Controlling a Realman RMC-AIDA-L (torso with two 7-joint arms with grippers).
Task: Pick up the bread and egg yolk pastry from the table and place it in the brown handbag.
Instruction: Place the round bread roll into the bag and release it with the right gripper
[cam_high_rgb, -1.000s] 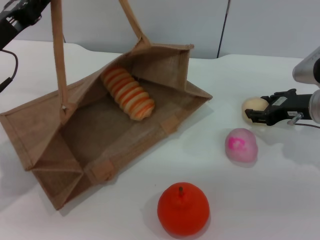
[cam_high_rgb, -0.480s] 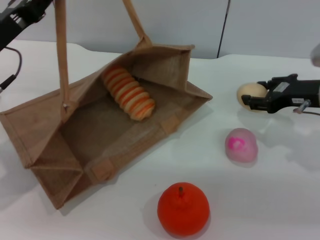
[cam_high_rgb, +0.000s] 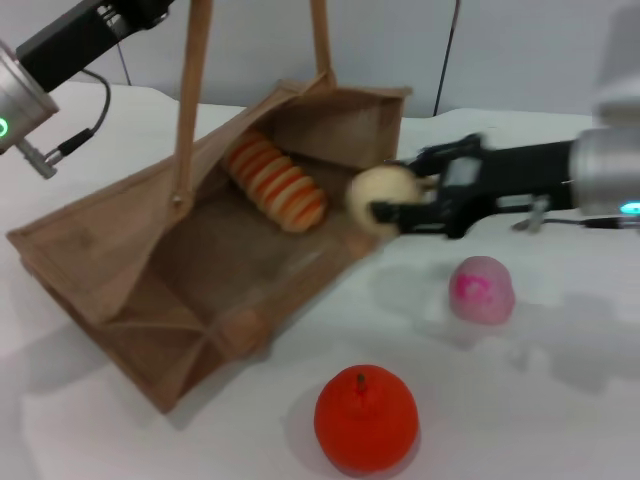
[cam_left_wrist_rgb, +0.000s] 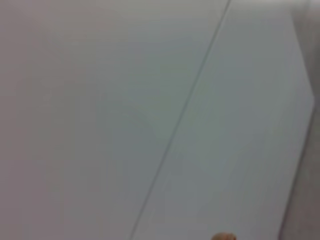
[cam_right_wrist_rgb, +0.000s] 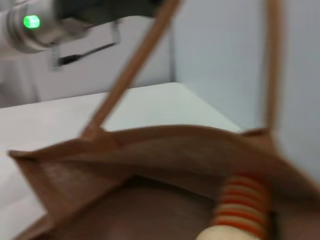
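Silver cylindrical forearms with green and blue lights, black cables and a black right gripper (cam_high_rgb: 400, 200).

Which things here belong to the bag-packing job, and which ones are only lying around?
Job: bread inside brown handbag; egg yolk pastry held by right gripper; left gripper holding up a handle.
Lying about: pink ball, orange-red fruit.

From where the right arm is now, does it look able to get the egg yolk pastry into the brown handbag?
Probably yes. The right gripper holds the egg yolk pastry at the brown handbag's open mouth, which the left arm keeps open by a handle. The bread lies deeper inside, leaving floor free.
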